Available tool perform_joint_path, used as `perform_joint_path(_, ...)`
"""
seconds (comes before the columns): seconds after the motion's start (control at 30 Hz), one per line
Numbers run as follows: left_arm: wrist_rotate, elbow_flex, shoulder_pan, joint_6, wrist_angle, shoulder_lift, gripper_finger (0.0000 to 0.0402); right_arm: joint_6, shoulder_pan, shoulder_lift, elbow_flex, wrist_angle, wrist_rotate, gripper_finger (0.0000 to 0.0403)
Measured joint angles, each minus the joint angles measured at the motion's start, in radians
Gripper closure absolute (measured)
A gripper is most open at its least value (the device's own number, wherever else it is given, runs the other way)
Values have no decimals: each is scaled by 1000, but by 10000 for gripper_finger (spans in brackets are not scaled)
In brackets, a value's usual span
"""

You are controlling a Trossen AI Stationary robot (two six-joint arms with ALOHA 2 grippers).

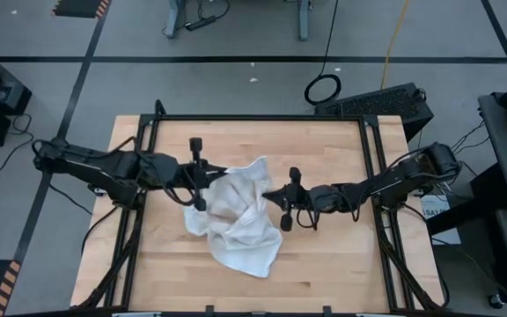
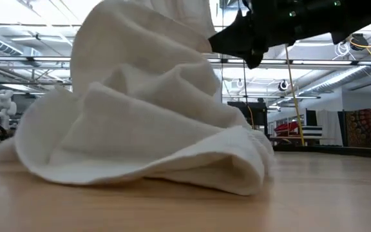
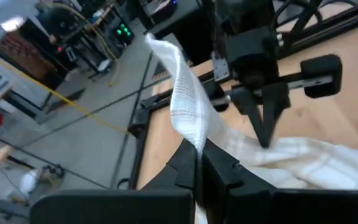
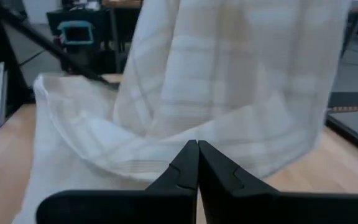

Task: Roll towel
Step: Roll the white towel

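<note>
The towel (image 1: 236, 218) is sitting roughly mid-table as one big crumpled heap, partly held up, nothing rolled about it so far; from overhead it spreads from near the left gripper (image 1: 202, 188) down toward the front edge of the wooden table (image 1: 341, 264), with a peak of cloth sticking up toward the back right of the pile. The faint grey plaid lines show up best in the right wrist view, on the towel (image 4: 229, 81); they run across a tall fold that stands up in front of that camera.

Left gripper (image 3: 197, 163) has its fingers pressed together on a thin strip of the towel (image 3: 188, 106); the strip rises up and away from the fingertips like a little ribbon, so that edge is lifted off the table; much of the fabric hangs below, with only its lower part on the wood.

Right gripper (image 1: 282, 204) is just at the right side of the heap; its fingers (image 4: 213, 165) are closed flat against each other with the cloth right in front of them; I can't see any fabric actually caught between them.

From table level the towel (image 2: 147, 129) fills most of the shot, draped in thick soft folds with a rounded lip resting on the table (image 2: 327, 193); a dark gripper (image 2: 247, 38) hangs above its top right.
</note>
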Motion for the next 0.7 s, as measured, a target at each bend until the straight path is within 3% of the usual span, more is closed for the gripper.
perform_joint_path(0.23, 107, 0, -1, -113, -44, 0, 393, -119, 50, -84, 0, -157, 17, 369)
perform_joint_path(0.57, 169, 0, 2, -131, -10, 26, 393, -531, 175, -20, 0, -223, 35, 240)
perform_joint_path(0.7, 172, 0, 4, -126, -11, 43, 393, -708, 192, 21, 0, -164, 133, 199)
